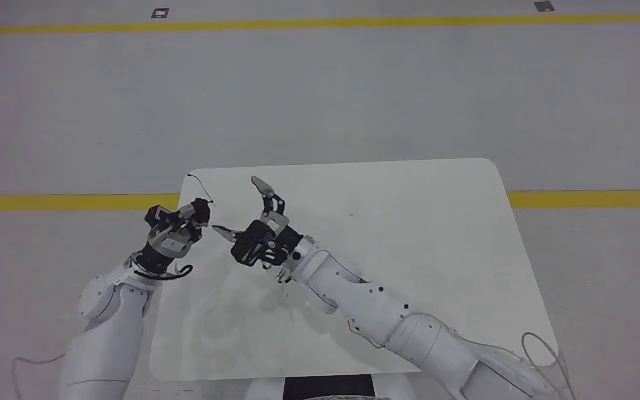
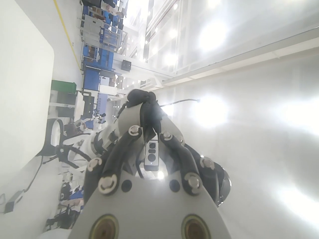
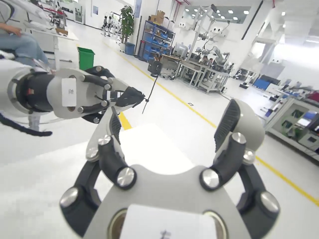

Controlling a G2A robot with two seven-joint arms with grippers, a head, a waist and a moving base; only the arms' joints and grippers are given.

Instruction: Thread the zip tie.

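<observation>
while zip tie [image 3: 150, 91] is held, table [image 1: 420, 230] (white) stands.

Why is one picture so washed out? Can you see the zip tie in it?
Left wrist view: ceiling lamps shine straight into the camera, spreading glare, yet the zip tie shows as a thin dark line past the left gripper. Right wrist view: even light, though the table burns out white. Top view: even light.

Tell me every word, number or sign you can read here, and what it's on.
Nothing reads clearly.
Sticker on the left tool, which grips the zip tie: one mark, too blurred.
Label on the right tool: cut off and blurred.
Dark floor markers: too small.
</observation>
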